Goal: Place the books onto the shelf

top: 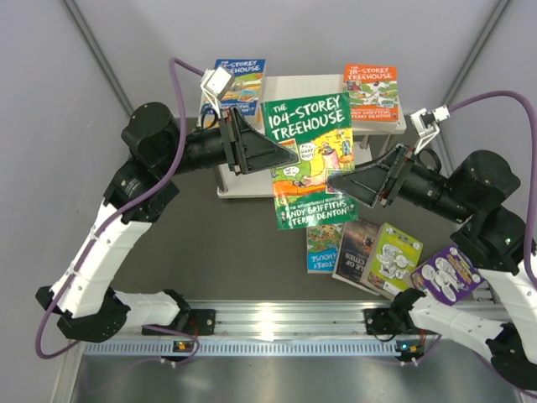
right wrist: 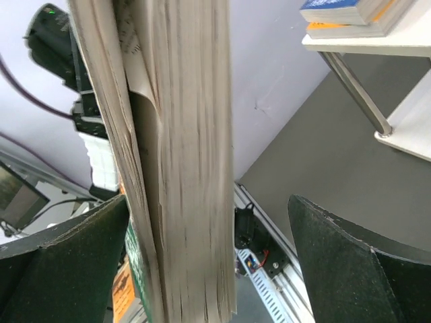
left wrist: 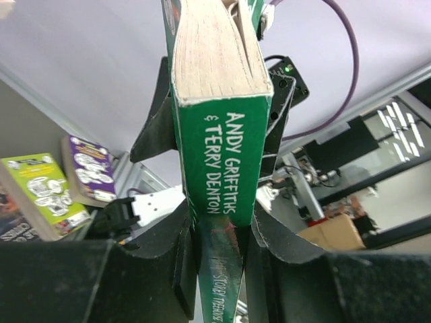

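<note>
Green book (top: 310, 159) is clamped by the left gripper (top: 284, 154) and held up over the dark grey tabletop (top: 243, 243), just in front of the shelf (top: 315, 88); right gripper (top: 337, 180) is spread wide around its page edge, pale lilac walls (top: 50, 101) all round

You've got a dark grey tabletop (top: 235, 243) stretching behind the silver rail (top: 285, 315). Pale walls (top: 50, 84) rise beyond the rail on both sides, and a steel sheet (top: 277, 382) lies just in front of it.
</note>
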`<action>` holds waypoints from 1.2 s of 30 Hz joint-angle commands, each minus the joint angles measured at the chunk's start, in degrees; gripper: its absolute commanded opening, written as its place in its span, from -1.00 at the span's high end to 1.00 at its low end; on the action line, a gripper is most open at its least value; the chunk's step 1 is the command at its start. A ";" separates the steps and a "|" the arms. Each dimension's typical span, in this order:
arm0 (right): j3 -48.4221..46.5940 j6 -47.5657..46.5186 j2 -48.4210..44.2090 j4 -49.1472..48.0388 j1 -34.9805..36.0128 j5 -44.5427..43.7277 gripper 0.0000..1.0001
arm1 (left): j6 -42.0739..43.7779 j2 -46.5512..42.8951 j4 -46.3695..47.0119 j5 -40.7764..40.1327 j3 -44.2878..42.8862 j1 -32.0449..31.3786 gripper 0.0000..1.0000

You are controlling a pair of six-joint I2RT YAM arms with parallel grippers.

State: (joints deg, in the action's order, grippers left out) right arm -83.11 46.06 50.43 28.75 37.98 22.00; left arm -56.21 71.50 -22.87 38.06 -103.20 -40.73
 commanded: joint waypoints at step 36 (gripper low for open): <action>-8.03 -2.82 6.25 2.62 -0.01 7.36 0.21 | 2.76 -0.75 -3.66 11.51 4.15 4.87 1.00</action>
State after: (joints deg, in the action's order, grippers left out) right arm -88.09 44.91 56.58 34.39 38.02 29.65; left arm -56.23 72.12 -25.41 47.55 -96.77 -35.99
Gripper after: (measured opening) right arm 0.400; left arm 0.322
